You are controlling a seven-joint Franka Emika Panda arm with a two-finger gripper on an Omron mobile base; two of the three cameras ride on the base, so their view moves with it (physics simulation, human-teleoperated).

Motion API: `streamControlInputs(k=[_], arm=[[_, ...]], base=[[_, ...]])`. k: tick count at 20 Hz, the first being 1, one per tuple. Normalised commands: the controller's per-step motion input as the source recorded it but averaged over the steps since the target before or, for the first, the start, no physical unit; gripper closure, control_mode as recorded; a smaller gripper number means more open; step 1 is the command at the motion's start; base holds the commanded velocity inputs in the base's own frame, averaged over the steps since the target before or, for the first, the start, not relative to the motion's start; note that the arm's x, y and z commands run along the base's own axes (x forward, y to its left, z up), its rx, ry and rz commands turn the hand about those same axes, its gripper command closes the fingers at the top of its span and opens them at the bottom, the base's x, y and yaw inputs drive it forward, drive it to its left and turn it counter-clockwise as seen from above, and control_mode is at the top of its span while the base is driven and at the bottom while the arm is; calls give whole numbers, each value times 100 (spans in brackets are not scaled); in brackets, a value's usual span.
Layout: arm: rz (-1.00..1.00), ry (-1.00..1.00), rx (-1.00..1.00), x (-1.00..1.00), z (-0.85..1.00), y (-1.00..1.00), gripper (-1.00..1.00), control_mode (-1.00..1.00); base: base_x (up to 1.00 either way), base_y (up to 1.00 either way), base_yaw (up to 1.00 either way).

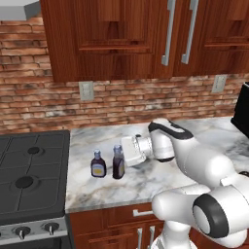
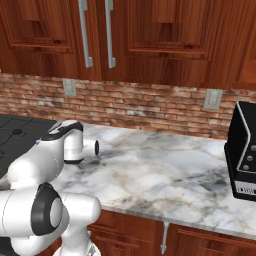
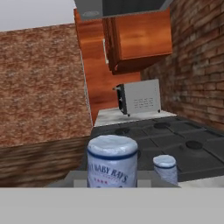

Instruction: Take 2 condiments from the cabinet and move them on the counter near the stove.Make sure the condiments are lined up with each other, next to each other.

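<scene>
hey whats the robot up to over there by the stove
The white arm reaches low across the marble counter beside the black stove. Its gripper is at the nearer of two small dark condiment bottles, apparently closed on it. The other bottle stands upright just beside it, on the stove side. From the hand view, the nearer bottle's cap looms close with the second one behind it. Both bottles are on the counter, side by side.

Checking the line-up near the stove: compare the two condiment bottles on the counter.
The right bottle stands at the hand, which is shut on it; the left bottle stands free, nearer the stove. The right bottle's cap sits higher than the left's. Both are upright, dark-bodied, side by side on the marble counter.
</scene>
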Motion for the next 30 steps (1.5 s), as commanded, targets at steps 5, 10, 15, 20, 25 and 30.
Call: streamControlInputs(k=[5, 10, 15, 20, 25, 30], arm=[[6, 0, 0, 11, -11, 7, 100, -100], [6, -1, 0, 12, -10, 6, 100, -100], [8, -6, 0, 6, -3, 0, 100, -100], [8, -10, 0, 0, 0, 0, 100, -100], [4, -8, 3, 0, 0, 0, 100, -100], [1, -2, 3, 0, -3, 0, 100, -100]], base=[[0, 0, 0], [0, 0, 0], [0, 0, 0], [0, 0, 0], [0, 0, 0], [0, 0, 0]])
